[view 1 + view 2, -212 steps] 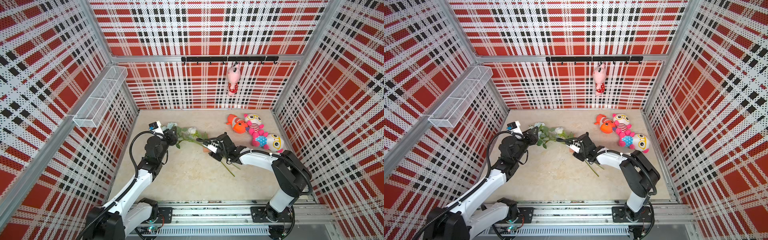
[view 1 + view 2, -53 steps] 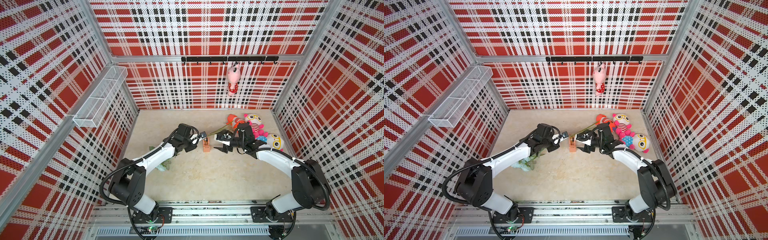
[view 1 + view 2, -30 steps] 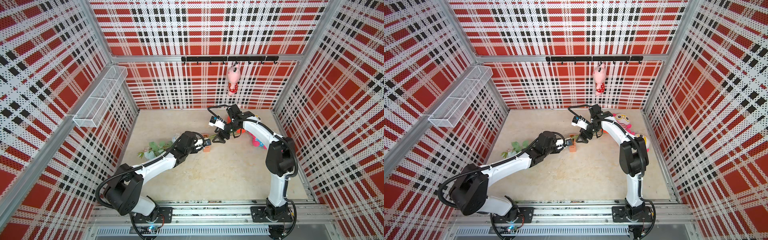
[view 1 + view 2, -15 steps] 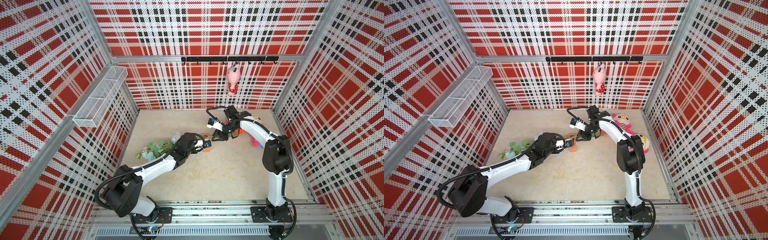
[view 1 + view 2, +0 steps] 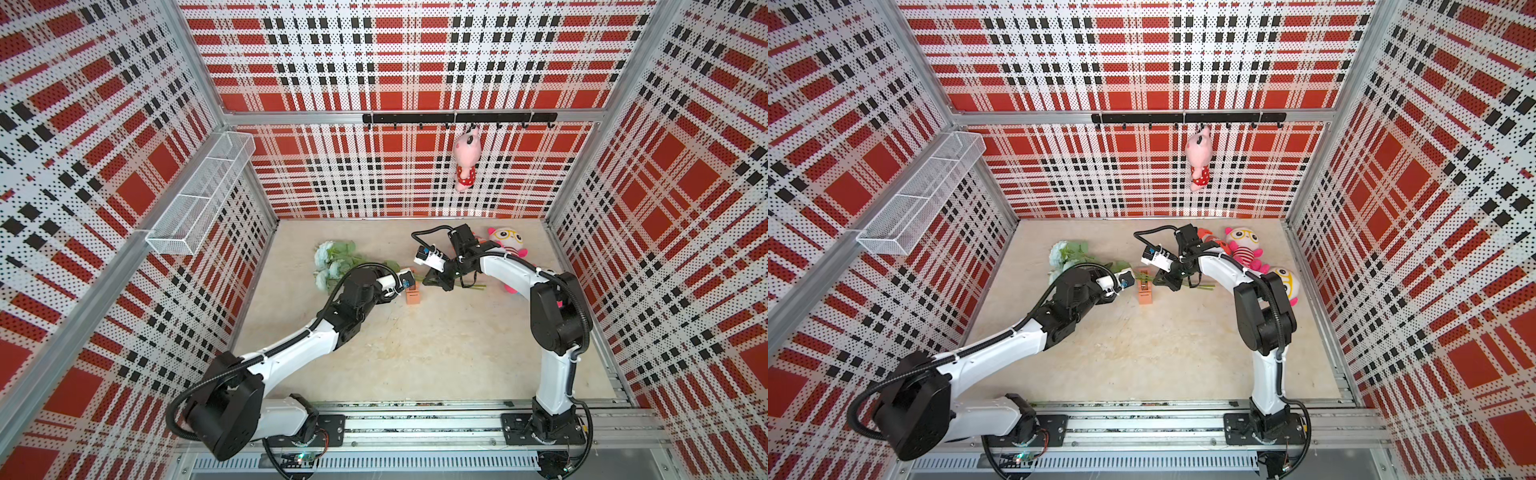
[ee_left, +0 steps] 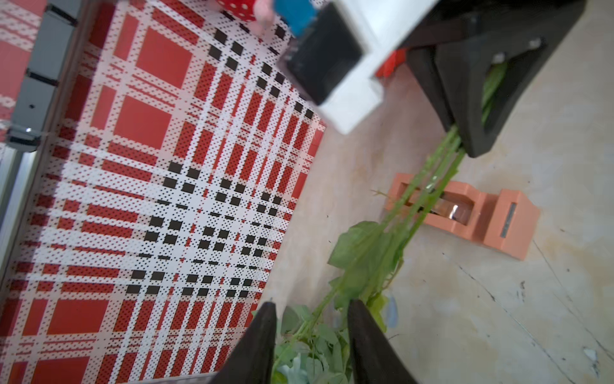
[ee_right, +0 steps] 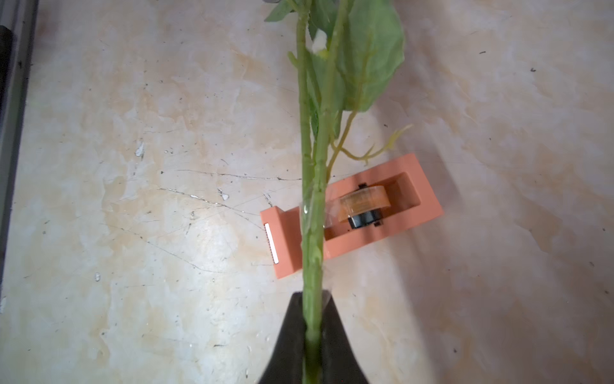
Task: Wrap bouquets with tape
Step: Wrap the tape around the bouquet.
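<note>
Peach-orange tape dispenser (image 7: 289,242); green bouquet stems (image 7: 312,199) across it; mottled beige floor (image 7: 133,166) beneath it; red-white-black plaid walls (image 5: 374,178) around it.

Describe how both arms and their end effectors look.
The left arm and right arm have smooth white link shells between bulky black joint housings, with black cables looping alongside. Each wrist carries a white camera block with a blue patch. The left end effector and right end effector each have two matte black fingers tapering to points.
</note>
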